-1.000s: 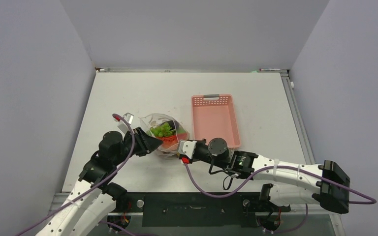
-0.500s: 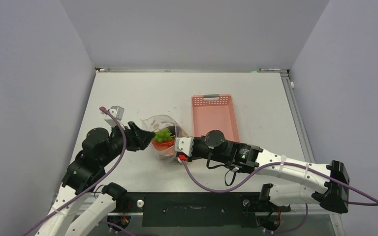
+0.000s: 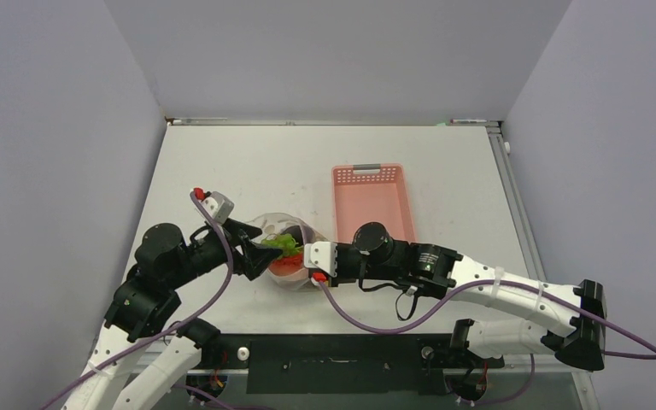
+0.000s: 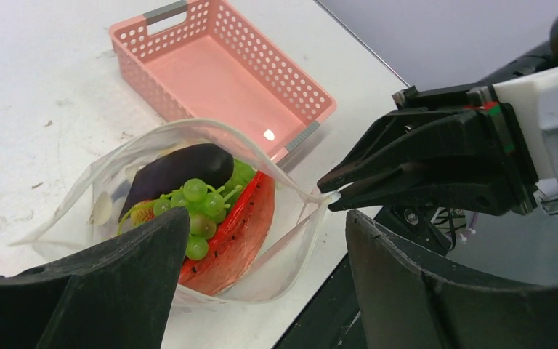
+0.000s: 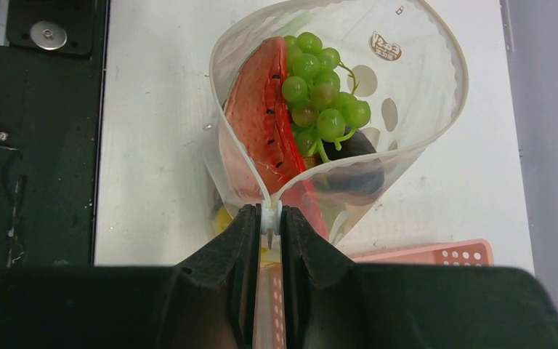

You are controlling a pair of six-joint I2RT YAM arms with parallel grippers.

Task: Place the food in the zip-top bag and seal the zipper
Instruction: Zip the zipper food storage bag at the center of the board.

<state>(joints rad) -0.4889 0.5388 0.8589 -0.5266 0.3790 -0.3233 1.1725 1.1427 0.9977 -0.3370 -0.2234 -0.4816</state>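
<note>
Right jaws pinching zipper, left jaws apart — food in bag

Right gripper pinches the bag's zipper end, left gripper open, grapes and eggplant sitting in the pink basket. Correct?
One error: the grapes and eggplant lie inside the zip-top bag, not the pink basket, which holds no food; the left wrist view shows it. The right gripper does pinch the zipper end and the left gripper is open.

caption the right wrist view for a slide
Right jaws pinch the zipper end of the open zip-top bag holding grapes, red slice, eggplant
</note>
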